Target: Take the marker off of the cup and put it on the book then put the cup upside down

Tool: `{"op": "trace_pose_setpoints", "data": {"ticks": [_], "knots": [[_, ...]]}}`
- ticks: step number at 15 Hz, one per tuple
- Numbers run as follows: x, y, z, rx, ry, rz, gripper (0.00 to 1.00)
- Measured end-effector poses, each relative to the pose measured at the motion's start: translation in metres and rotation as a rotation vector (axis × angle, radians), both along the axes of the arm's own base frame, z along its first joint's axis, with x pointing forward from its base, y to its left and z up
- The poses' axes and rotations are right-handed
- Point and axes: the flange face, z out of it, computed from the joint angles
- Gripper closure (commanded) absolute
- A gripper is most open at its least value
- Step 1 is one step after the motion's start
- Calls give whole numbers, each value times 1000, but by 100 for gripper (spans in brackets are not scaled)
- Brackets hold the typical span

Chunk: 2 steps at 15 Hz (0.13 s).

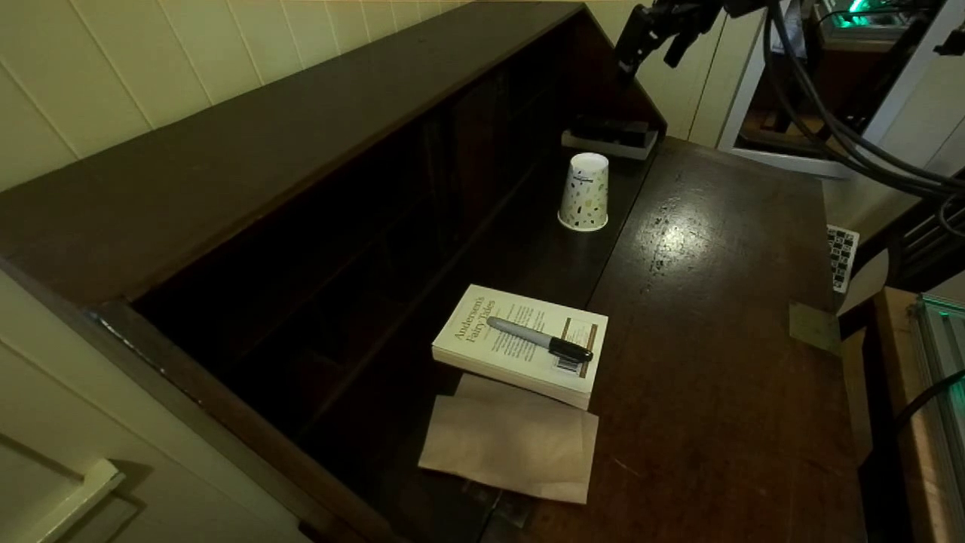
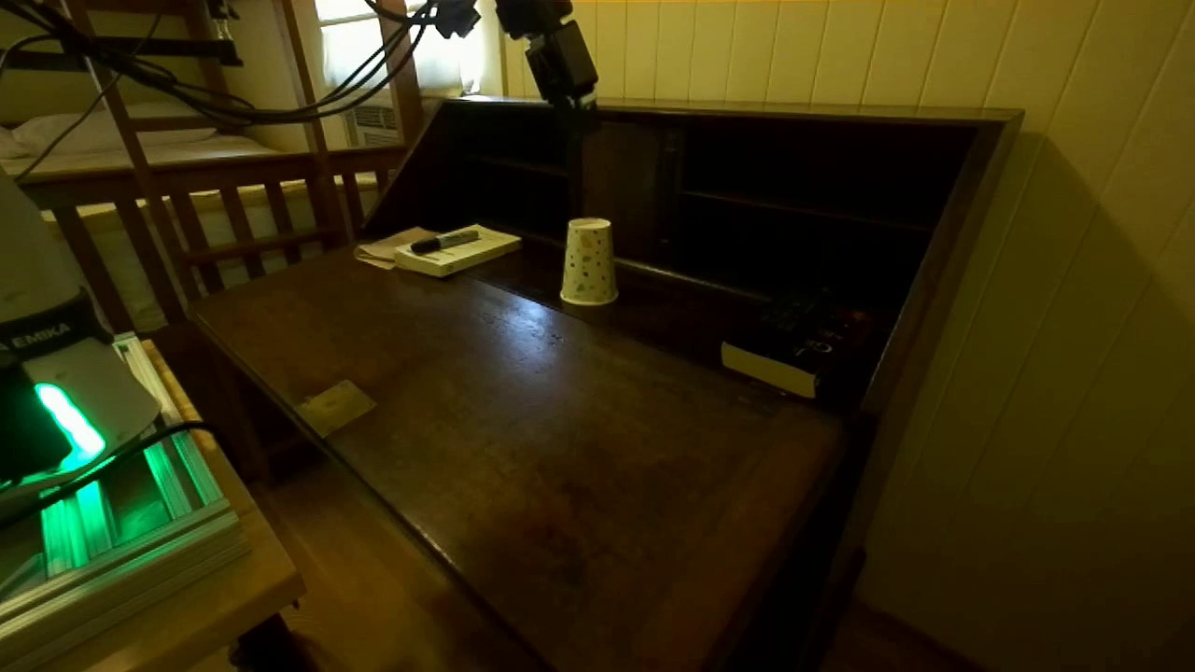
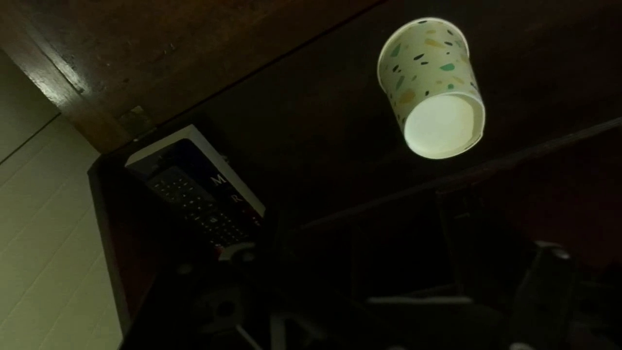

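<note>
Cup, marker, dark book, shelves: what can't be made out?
Cup: inside hidden in all three views by its walls and upturned base.
Marker: any lettering too small to read, both exterior views.
Dark book: part of its cover hidden by the jaws, wrist view.
Shelves: contents, if any, lost in shadow, both exterior views.

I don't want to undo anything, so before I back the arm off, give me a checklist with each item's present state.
1. Marker on the white book: ok, it lies on the cover.
2. Cup upside down: ok, wide rim on the desk, closed base up.
3. Hand open and empty: ok, nothing seen in its grasp.
4. Hand clear of cup: ok, a visible gap in both exterior views.
5. Hand clear of the desk's upper part: cannot tell; they overlap in both exterior views.
</note>
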Motion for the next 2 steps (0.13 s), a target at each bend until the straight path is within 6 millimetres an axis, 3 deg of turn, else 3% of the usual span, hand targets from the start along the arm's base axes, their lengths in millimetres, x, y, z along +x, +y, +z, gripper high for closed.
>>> {"op": "trace_pose_setpoints", "data": {"ticks": [2], "knots": [[0,-1,0,-1,0,0,0]]}}
